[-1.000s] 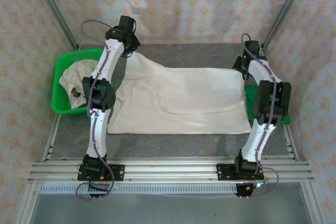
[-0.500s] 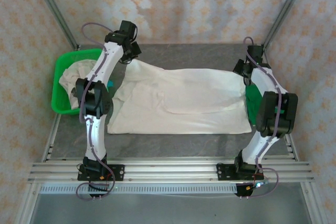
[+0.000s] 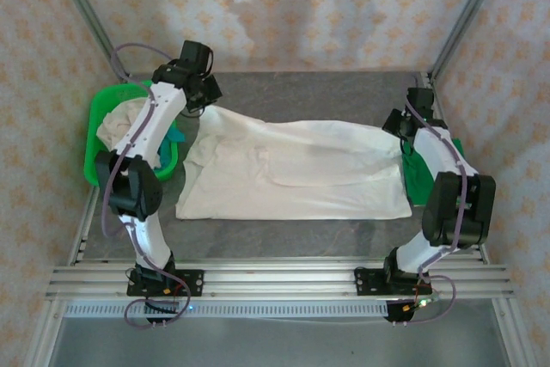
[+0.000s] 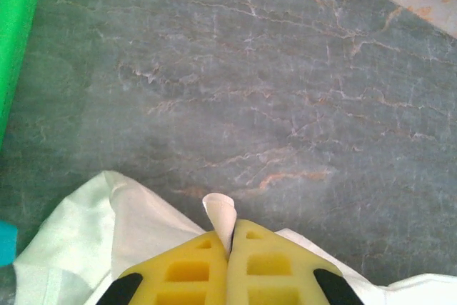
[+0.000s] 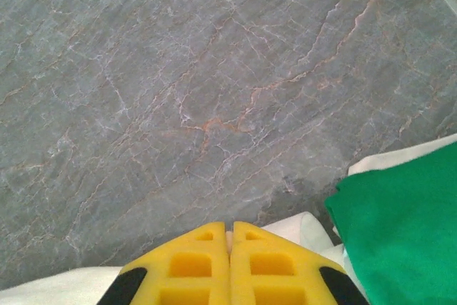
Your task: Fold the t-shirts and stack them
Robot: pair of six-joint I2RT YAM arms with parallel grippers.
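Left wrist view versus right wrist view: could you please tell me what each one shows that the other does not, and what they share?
Left wrist, not right: the rim of the green plastic basket at the left edge, and a flap of the cream cotton t-shirt poking up between the shut yellow fingers of the left gripper. Right wrist, not left: the folded green t-shirt at lower right, beside the right gripper. Both: shut yellow jaws pinching cream cloth over the grey marbled table top.

Desk [image 3: 309,88]: grey, marble-veined surface, centre frame. Walls [image 3: 326,6]: cream wallpaper, orange floral motif, arm shadows on the back one. Metal posts [image 3: 86,13] rise upper left and upper right. Aluminium rails [image 3: 284,279] cross the lower frame.
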